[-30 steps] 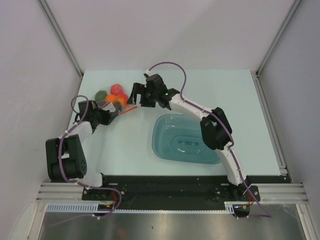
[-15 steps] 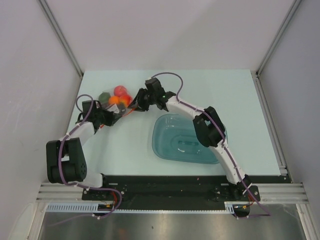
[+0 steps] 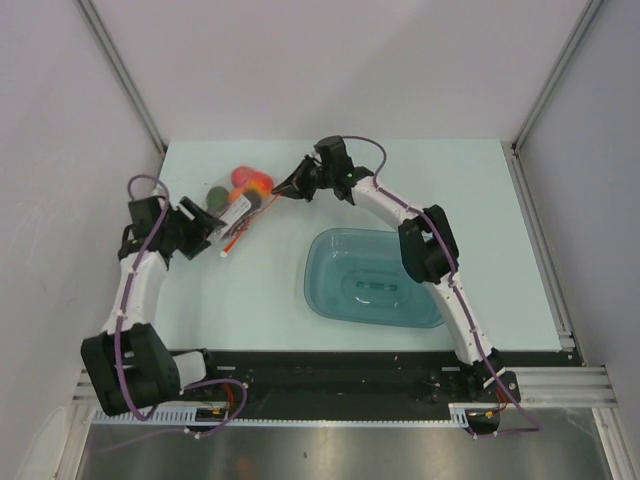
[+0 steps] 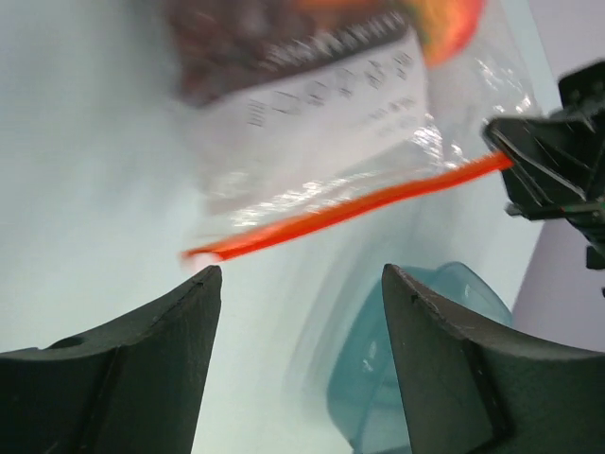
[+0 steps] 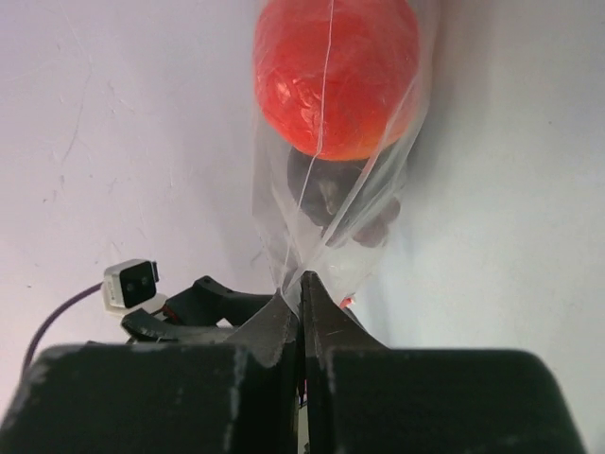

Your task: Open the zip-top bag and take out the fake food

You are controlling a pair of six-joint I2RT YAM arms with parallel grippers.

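Note:
The zip-top bag (image 3: 238, 203) lies at the table's back left, and its orange zip strip (image 4: 350, 210) faces my left gripper. Inside it, the fake food shows as a red fruit (image 3: 241, 177), an orange one (image 5: 336, 74), a green one (image 3: 215, 194) and a dark one (image 5: 342, 200). My right gripper (image 5: 302, 280) is shut on a pinch of the bag's clear plastic at the corner by the strip's right end, and the bag hangs stretched from it. My left gripper (image 4: 301, 274) stands open just short of the strip, with nothing between its fingers. From above, the left gripper (image 3: 200, 222) is left of the bag and the right gripper (image 3: 284, 189) is on its right.
A teal translucent tub (image 3: 370, 279) sits right of centre, close to the right arm's forearm. The booth's left wall (image 3: 70, 150) runs near the left arm, and a back wall stands behind the bag.
My left gripper has let go of the bag's zip edge, opened and pulled back to the left. My right gripper has closed on the bag's plastic and moved a little toward the back.

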